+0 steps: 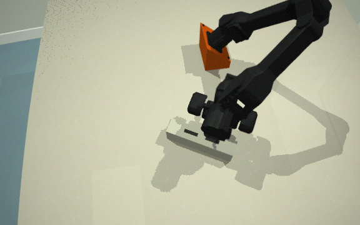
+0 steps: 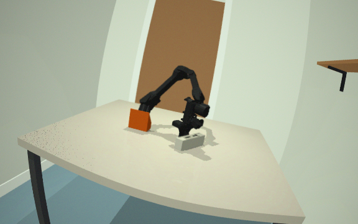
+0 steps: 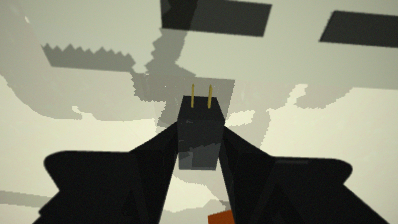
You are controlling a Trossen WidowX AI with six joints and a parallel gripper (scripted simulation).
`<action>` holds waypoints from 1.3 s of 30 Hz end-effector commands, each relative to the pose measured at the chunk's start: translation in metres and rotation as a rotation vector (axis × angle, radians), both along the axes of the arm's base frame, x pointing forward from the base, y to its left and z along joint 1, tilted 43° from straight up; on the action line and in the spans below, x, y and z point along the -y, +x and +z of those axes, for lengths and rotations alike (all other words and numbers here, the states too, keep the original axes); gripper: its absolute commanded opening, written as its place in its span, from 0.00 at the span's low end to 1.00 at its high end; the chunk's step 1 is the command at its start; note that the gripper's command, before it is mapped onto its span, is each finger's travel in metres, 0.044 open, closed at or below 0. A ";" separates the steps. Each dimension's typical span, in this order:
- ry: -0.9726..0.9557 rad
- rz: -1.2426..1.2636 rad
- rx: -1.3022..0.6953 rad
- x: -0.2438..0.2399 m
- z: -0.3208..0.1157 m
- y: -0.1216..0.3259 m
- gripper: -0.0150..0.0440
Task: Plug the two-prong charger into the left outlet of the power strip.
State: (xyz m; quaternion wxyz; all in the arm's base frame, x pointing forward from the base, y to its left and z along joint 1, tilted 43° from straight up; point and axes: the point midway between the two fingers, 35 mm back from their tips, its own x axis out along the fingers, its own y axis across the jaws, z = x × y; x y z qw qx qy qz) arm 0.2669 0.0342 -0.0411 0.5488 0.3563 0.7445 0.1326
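Observation:
A black two-prong charger (image 3: 198,142) is held between the fingers of my gripper (image 3: 198,125) (image 2: 183,133). Its two brass prongs (image 3: 201,96) point away from the fingers, towards the top of the wrist view. The pale grey power strip (image 1: 195,146) (image 2: 191,144) (image 3: 295,55) lies on the table under and beside the gripper. Two dark outlets show in the wrist view, the left one (image 3: 225,19) partly in shadow and the right one (image 3: 365,30) cut by the frame edge. The prongs appear outside both outlets, with a gap to the left one. The gripper body hides the charger in the top view.
An orange wedge-shaped block (image 1: 210,60) (image 2: 139,119) (image 3: 221,217) stands at the arm's base on the pale table (image 1: 105,125) (image 2: 120,155). The arm's shadow falls across the strip and table. A wooden wall shelf (image 2: 353,66) is far off to the right.

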 end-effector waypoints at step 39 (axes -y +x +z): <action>0.003 -0.006 -0.011 0.001 -0.005 0.008 0.25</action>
